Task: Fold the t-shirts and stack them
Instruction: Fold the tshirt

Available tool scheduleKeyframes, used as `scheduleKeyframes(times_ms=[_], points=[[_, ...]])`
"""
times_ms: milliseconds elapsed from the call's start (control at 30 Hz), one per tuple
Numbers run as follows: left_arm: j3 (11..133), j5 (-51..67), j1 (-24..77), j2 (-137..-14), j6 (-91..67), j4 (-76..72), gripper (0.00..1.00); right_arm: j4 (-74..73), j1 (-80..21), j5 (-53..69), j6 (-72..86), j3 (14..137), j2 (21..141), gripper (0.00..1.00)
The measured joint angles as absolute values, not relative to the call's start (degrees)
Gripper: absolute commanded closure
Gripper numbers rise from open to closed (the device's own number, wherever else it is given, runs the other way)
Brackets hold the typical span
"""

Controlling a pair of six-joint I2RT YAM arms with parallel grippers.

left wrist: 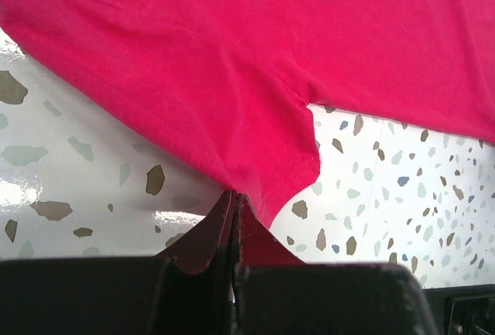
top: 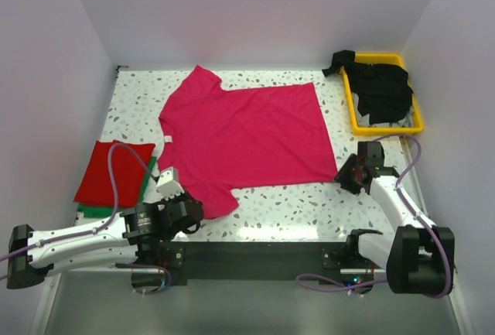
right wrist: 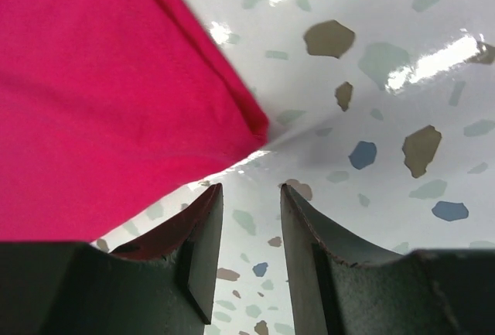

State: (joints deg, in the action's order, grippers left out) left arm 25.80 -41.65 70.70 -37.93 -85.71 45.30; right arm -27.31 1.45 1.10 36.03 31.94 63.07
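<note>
- Left gripper (left wrist: 234, 196): jaws pressed together on the hem of the near sleeve of the magenta-pink t-shirt (top: 247, 134), cloth pinched right at the tips.
- Right gripper (right wrist: 251, 188): jaws apart, low over the table (top: 294, 203). Tips sit just short of the shirt's near right hem corner, with only bare terrazzo between them.
- Magenta-pink shirt lies spread flat across mid-table, collar to the left, hem to the right, one sleeve near and one far.
- Left of it: a folded red t-shirt (top: 112, 172) on top of a green t-shirt (top: 91, 211). The green shows only as a thin strip along the stack's near and right edges. The stack is close to the left table edge.
- Far right corner: yellow tray (top: 387, 128) holds bunched black t-shirts (top: 383, 91). Some black cloth drapes over the tray's far-left rim.
- Views: only the left wrist camera shows the pinch on the sleeve, and only the right wrist camera shows the gap between jaws and corner. Tray and stack appear in the top view alone.
- Room: there is a bare strip of table between the shirt's near edge and the arm bases, and a narrow gap between hem and tray. White walls (top: 255, 10) close off the left, far and right sides.
</note>
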Motion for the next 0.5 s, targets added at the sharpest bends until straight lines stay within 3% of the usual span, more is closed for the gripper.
scheduleKeyframes(times_ms=[500], points=[[25.93,-42.48,70.70,-34.72,-84.40,45.28,1.00,-20.56,2.33,1.10,37.71,29.19,64.23,0.62]])
